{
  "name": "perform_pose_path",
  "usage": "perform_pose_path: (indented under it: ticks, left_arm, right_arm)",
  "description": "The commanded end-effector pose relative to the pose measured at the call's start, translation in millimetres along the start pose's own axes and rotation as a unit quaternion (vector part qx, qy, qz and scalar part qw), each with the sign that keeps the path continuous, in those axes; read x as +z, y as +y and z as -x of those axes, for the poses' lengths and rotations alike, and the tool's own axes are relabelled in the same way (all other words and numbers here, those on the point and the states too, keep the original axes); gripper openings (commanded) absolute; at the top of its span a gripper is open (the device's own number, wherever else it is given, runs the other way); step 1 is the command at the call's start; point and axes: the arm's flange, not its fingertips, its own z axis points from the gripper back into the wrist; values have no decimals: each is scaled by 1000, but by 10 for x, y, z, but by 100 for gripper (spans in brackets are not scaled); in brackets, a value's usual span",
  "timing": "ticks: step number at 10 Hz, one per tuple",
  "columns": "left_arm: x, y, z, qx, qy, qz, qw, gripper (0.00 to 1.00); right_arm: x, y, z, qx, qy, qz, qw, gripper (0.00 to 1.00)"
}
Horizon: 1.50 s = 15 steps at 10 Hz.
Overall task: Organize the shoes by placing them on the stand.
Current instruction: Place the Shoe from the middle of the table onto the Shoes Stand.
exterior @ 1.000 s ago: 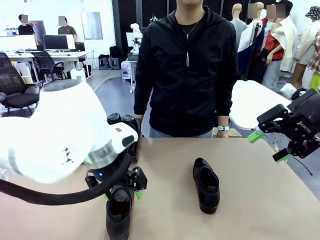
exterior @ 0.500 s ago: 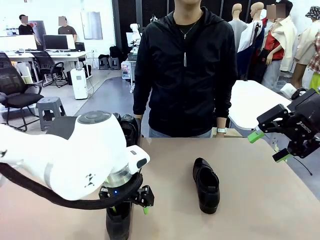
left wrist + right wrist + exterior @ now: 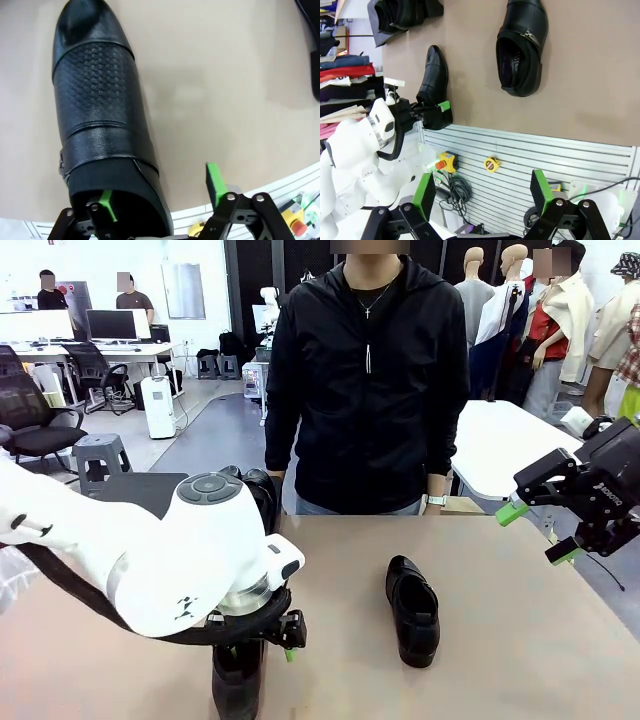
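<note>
A glossy black shoe [image 3: 237, 682] lies near the table's front edge, toe away from me, also seen as the shoe [image 3: 98, 115] in the left wrist view. My left gripper [image 3: 254, 632] is down at its heel and open. One green pad [image 3: 106, 204] sits inside the shoe's mouth, the other pad [image 3: 214, 178] stands well clear outside its wall. A second shoe [image 3: 413, 610] lies mid-table. Two more shoes [image 3: 254, 490] rest on the black stand [image 3: 135, 492] at the far left. My right gripper [image 3: 535, 531] hangs open in the air at the right edge, holding nothing.
A person in a black jacket [image 3: 370, 380] stands at the far side of the table, hands down. A white side table [image 3: 505, 445] stands behind at the right. My bulky left arm [image 3: 150, 560] covers the front-left of the table.
My left arm has swung right and lowered, bringing its gripper down around the near shoe's heel. The right arm and the mid-table shoe have not moved.
</note>
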Motion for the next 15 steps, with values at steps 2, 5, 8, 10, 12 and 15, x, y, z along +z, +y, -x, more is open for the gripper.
perform_pose_path:
  ticks: [2,5,8,10,12,15]
  left_arm:
    - [-11,-60,-50,17,-11,-18,1000,0]
    - [12,-1,-52,26,-6,-21,999,0]
    - [113,41,-36,24,2,-27,999,0]
    - [483,115,38,-5,15,-29,999,0]
    - [1294,305,231,-56,-17,22,998,0]
    - [2343,646,519,-147,-106,67,981,0]
  right_arm:
    - [24,5,-21,9,2,-12,1000,100]
    - [24,5,-21,9,2,-12,1000,100]
    - [24,5,-21,9,2,-12,1000,100]
    - [24,5,-21,9,2,-12,1000,100]
    - [24,5,-21,9,2,-12,1000,100]
    - [24,5,-21,9,2,-12,1000,100]
